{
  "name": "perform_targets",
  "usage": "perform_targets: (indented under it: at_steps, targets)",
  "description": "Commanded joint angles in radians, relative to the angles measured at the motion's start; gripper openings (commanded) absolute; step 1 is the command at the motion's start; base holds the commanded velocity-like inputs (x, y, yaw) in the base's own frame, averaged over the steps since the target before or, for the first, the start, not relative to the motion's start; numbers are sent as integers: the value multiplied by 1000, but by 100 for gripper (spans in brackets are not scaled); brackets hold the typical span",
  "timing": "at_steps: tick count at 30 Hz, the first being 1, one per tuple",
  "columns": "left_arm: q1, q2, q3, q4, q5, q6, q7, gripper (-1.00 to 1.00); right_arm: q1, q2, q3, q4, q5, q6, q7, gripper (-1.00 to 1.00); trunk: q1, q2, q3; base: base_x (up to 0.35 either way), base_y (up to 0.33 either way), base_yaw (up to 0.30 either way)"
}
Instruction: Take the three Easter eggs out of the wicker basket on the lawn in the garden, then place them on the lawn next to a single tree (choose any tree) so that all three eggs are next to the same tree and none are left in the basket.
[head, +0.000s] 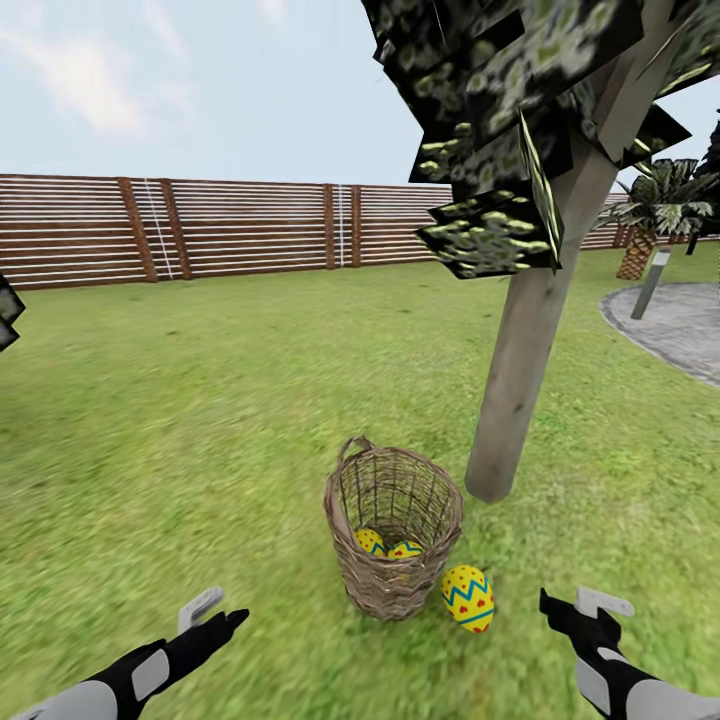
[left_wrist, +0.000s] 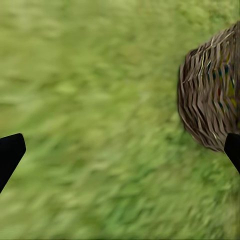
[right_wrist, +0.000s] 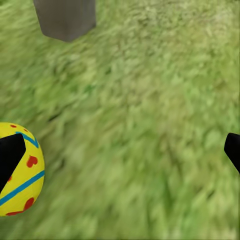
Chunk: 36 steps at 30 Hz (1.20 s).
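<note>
Down in the basket (head: 393, 530), two eggs (head: 387, 545) are half hidden behind the weave; a third egg (head: 468, 597) lies just beside it, near the tree (head: 530, 340). Left gripper (left_wrist: 120, 150) and right gripper (right_wrist: 120, 150) are both spread, pinching nothing.

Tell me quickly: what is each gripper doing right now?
Left gripper: open, holding nothing, over grass beside the basket.
Right gripper: open, holding nothing, near an egg on the grass.

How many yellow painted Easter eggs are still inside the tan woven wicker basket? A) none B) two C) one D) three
B: two yellow painted eggs show through the weave of the tan wicker basket, while a third egg lies on the green lawn beside it, near the grey-brown tree trunk.
</note>
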Motion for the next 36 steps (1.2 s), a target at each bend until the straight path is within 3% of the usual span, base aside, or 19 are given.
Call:
perform_targets:
  at_steps: [1,4,6,9,10,12,14,20,22,25,31,32,33,36]
  targets:
    - [0,-2,0,-1,11,10,-4,100,-1,-1,8,0,-3,0,-3,100,0,0,-1,0,0,0]
    - [0,-3,0,-1,11,10,-4,100,-2,-15,7,-37,0,28,-6,100,0,0,-1,0,0,0]
    - [0,-2,0,-1,11,10,-4,100,-3,-40,7,-116,1,136,-9,100,0,0,-1,0,0,0]
    - [0,1,0,-1,10,10,-3,100,-4,-86,6,-330,1,456,-22,100,0,0,-1,0,0,0]
    - [0,1,0,-1,10,10,-3,100,-4,-93,5,-411,1,561,-54,100,0,0,-1,0,0,0]
    - [0,1,0,-1,10,10,-3,100,-4,-96,4,-545,1,679,-157,100,0,0,-1,0,0,0]
    - [0,2,0,-1,10,10,-2,100,-4,-95,4,-657,1,755,-252,100,0,0,-1,0,0,0]
    - [0,2,0,-1,10,10,-3,100,-5,-90,6,-854,1,874,-329,100,0,0,-1,0,0,0]
    - [0,2,0,-1,10,10,-3,100,-5,-83,6,-938,0,933,-396,100,0,0,-1,0,0,0]
    - [0,2,0,-1,10,10,-3,100,-5,-28,7,-1053,0,994,-522,100,0,0,-1,0,0,0]
    - [0,2,0,-1,10,10,-3,100,-5,100,17,-1106,1,1053,-579,100,0,0,-1,0,1,0]
    - [0,2,0,-1,10,10,-3,100,-5,126,29,-1107,1,1055,-580,100,0,0,-1,0,59,0]
    - [0,2,0,-1,10,9,-3,100,-5,134,37,-1107,1,1055,-580,100,0,0,-1,0,85,0]
    - [0,3,0,-1,10,9,-3,100,-5,185,130,-1106,2,1054,-585,100,0,0,-1,0,205,0]
